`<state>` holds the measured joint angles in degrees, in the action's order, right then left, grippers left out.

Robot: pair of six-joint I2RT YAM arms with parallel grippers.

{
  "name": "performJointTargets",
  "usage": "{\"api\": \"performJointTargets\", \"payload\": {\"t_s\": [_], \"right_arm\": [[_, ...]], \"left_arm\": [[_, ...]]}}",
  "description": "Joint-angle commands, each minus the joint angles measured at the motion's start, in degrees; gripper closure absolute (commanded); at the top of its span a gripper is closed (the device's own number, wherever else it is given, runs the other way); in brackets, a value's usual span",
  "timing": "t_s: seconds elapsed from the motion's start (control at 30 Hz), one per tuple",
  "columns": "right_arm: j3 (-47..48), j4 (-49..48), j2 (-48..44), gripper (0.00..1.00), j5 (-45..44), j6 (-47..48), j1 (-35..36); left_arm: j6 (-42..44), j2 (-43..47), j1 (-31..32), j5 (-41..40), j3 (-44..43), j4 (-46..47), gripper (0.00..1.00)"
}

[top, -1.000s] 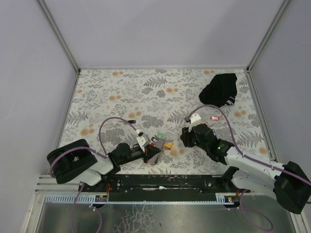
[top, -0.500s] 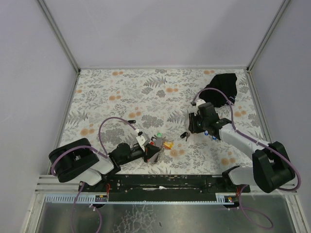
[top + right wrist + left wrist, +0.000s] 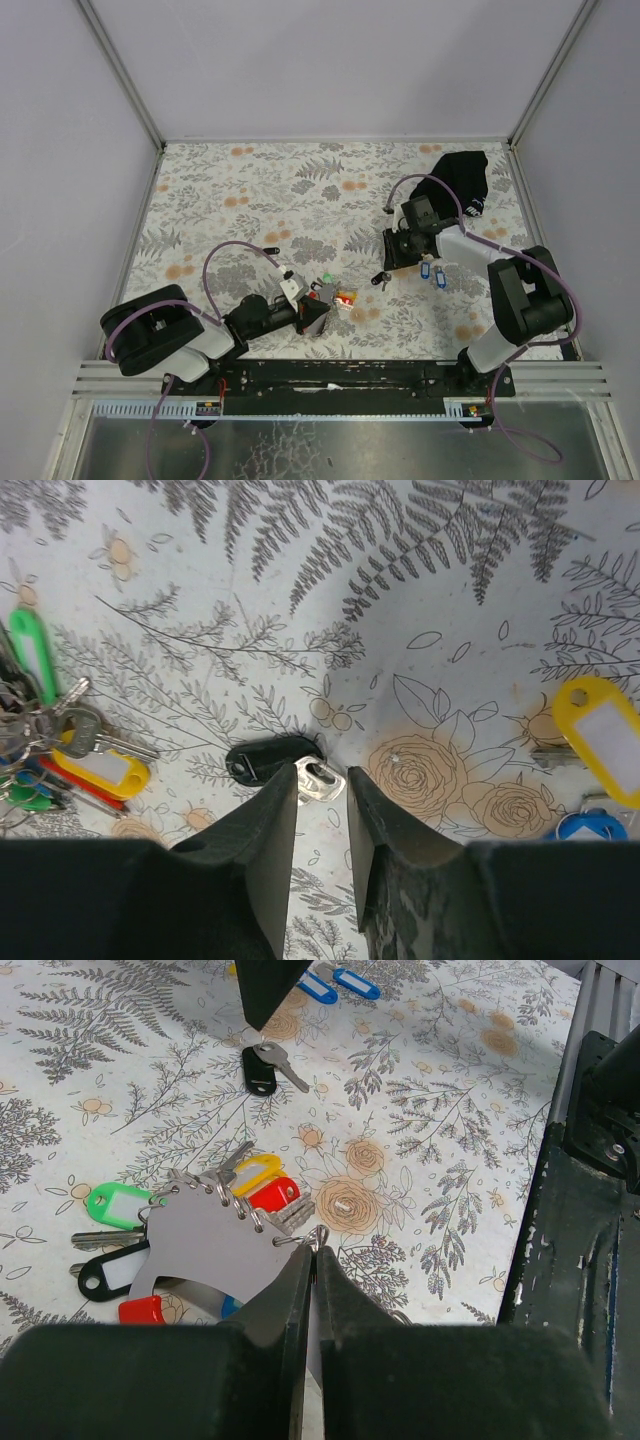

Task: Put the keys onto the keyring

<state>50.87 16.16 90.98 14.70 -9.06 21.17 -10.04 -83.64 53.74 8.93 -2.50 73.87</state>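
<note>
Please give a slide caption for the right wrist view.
Open right hand straddling a small metal key with black oblong plastic tag on floral cloth.

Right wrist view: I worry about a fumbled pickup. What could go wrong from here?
1. The black-tagged key lies flat on the tablecloth, and the right fingers straddle only its thin metal part; they may slide off or flick it away.
2. The keyring in the left fingers is already crowded with tagged keys, so threading another could snag.
</note>
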Motion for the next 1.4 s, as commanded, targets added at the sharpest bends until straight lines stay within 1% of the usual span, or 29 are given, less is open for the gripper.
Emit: {"api": "performJointTargets", "payload": {"t_s": [0.0, 0.1, 0.27, 0.57, 0.8, 0.9, 0.97, 1.03, 1.17, 1.3, 1.37], "right_arm": [[3.7, 3.2, 2.8, 0.68, 2.2, 2.0, -0.7], [4.3, 3.7, 3.9, 0.71, 3.2, 2.5, -0.9], [4.6, 3.8, 4.0, 0.74, 4.7, 2.9, -0.9], [4.9, 3.4, 6.6, 0.77, 5.4, 2.8, -1.1], [4.7, 2.9, 6.6, 0.83, 5.6, 3.0, -1.1], [4.7, 2.9, 6.1, 0.90, 6.1, 3.6, -1.1], [4.6, 3.0, 5.3, 0.94, 6.3, 4.3, -1.1], [4.2, 2.7, 4.6, 0.96, 6.8, 6.1, -1.1], [2.0, 1.4, 0.1, 1.00, 8.1, 10.3, -1.1], [-2.3, -2.7, -5.9, 1.00, 10.7, 13.4, -0.6], [-4.4, -5.2, -9.3, 1.00, 10.8, 14.9, 0.8]], "left_arm": [[0.4, 0.1, 0.0, -1.1, -0.6, 5.5, 1.00], [0.3, -0.2, 0.1, -0.8, -0.8, 5.5, 1.00], [0.2, -0.1, 0.0, -0.6, -0.8, 5.5, 1.00], [0.1, -0.4, 0.1, -0.2, -1.1, 5.1, 1.00], [0.0, -0.5, 0.1, -0.1, -1.2, 5.1, 1.00], [0.0, -0.6, 0.1, 0.0, -1.3, 5.0, 1.00], [0.0, -0.7, 0.0, 0.0, -1.3, 5.0, 1.00], [0.1, -0.6, 0.0, 0.1, -1.2, 5.3, 1.00], [0.4, -0.2, 0.0, 0.7, -0.8, 6.2, 1.00], [1.3, 0.1, 0.1, 1.3, -0.6, 6.8, 1.00], [1.9, -0.2, 0.0, 1.8, -0.1, 8.0, 1.00]]}}
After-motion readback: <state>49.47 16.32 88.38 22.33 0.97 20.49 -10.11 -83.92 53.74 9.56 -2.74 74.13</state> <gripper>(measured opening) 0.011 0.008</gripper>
